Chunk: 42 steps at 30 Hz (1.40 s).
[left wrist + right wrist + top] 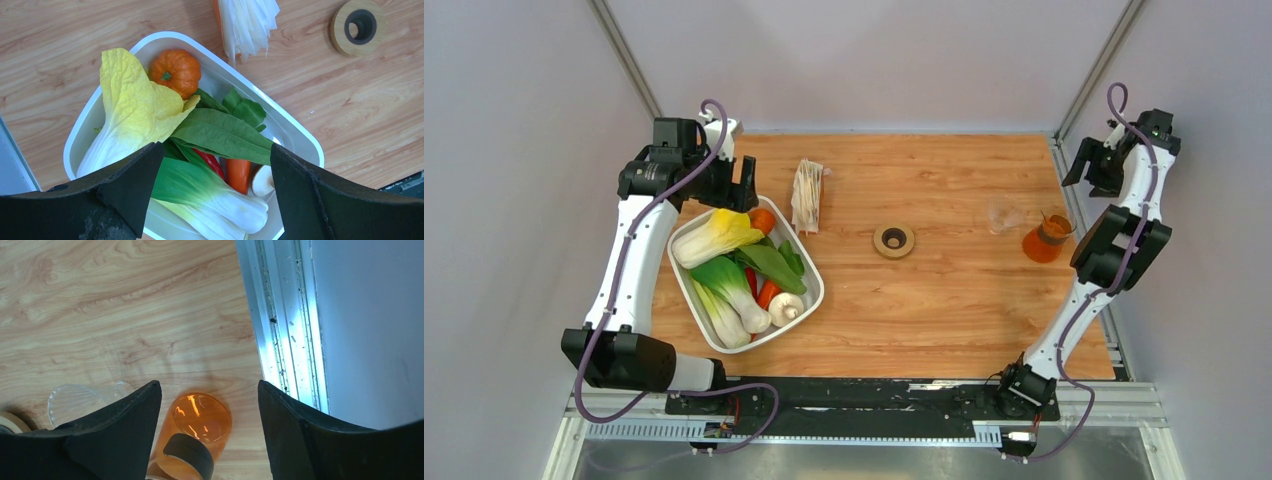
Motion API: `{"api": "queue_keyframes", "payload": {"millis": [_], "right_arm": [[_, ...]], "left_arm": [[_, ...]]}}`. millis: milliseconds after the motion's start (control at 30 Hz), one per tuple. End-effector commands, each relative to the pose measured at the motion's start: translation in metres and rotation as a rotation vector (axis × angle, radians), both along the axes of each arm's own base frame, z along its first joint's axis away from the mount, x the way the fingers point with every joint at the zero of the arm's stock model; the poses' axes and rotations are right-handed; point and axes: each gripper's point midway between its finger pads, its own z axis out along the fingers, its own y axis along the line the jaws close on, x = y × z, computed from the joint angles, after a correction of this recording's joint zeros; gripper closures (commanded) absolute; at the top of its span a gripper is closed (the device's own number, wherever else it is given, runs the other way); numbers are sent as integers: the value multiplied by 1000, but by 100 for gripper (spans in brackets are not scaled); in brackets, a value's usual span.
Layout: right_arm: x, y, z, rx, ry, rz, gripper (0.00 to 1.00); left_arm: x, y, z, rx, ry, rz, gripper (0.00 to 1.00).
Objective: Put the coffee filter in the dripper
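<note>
While the left claw (pixel 216 147) hangs spread wide over the veggie tray (pixel 170 36), the right claw (pixel 209 385) has its jaws apart too, holding nothing, above the orange glass (pixel 205 415). The clear dripper (pixel 82 400) sits on the tabletop (pixel 125 315) just beside that glass.

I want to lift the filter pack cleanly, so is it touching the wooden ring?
Apart. The top view shows bare table between the filter pack and the wooden ring; the left wrist view agrees.
</note>
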Motion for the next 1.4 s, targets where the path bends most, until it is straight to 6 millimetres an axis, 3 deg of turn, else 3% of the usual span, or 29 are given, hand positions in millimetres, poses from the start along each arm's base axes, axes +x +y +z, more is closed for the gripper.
{"api": "queue_keyframes", "payload": {"millis": [0,267,700,867,933,1067,1200,1300,1367], "right_arm": [[4,1,-9,22,-2,-7,27],[-25,31,-34,161,92,-5,28],[-92,97,-39,396,203,-31,28],[-107,116,-33,459,205,-21,28],[-103,116,-23,452,174,15,25],[-76,93,8,347,75,136,16],[-49,61,72,132,-82,326,7],[-62,47,110,-28,-189,450,1],[-87,47,107,-97,-167,525,0]], "left_arm": [[1,7,2,22,-12,38,11],[1,12,0,43,-8,59,11],[3,11,-9,29,12,70,11],[1,9,-11,18,20,65,11],[1,8,-10,13,21,64,11],[1,5,-9,0,19,53,11],[3,3,-4,-9,-4,50,11],[6,3,3,-11,-35,44,11],[8,1,6,-18,-53,35,11]]}}
